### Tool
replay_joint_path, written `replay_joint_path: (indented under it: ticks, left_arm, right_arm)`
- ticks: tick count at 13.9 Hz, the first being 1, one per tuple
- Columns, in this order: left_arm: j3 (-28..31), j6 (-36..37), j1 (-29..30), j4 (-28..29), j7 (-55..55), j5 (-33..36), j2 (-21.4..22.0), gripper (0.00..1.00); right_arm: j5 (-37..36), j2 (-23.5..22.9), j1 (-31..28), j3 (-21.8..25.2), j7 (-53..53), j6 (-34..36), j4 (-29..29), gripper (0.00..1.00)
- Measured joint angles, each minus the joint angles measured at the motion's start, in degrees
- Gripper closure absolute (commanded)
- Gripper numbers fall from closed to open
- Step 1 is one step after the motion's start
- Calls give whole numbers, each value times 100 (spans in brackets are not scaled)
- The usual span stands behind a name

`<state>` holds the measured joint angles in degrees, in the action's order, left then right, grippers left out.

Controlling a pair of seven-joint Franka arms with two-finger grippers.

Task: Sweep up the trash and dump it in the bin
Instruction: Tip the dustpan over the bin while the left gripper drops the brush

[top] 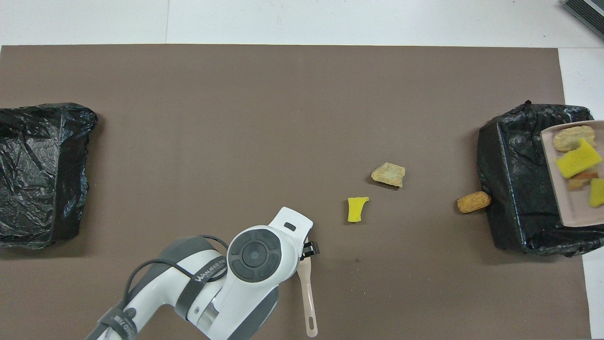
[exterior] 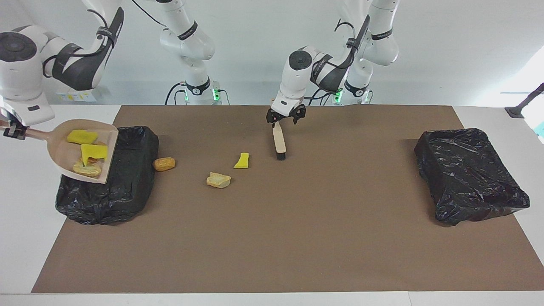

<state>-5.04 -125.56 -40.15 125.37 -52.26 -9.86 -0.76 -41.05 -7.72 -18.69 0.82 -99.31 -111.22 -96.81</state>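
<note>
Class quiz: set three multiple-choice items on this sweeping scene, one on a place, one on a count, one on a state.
1. The dustpan is: A over the bin at the right arm's end; B upside down on the floor; C in a drawer.
2. Scraps lying on the mat: A one; B three; C six.
3. The left pincer is: A shut on a sponge; B open over the brush; C inside a box.
Answers: A, the right pincer holds it there; B, three lie loose; B, fingers apart, brush lying flat.
</note>
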Motion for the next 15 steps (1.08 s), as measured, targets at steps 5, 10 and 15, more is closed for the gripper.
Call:
replay_joint_path:
  ticks: [5,10,15]
  left_arm:
    - [20,308,964,-357,317,562,204,0]
    - [34,728,2028,-384,1750,595,387,0]
    - [41,754,3069,-370,3319,601,383,0]
  right_arm:
    - [-999,432,284,-34,1477,108,-719,100]
    - [-1536,979,335,-36,2176,-241,-1572,100]
    - [-1844,1179,359,-63,1770,-387,-1672,100]
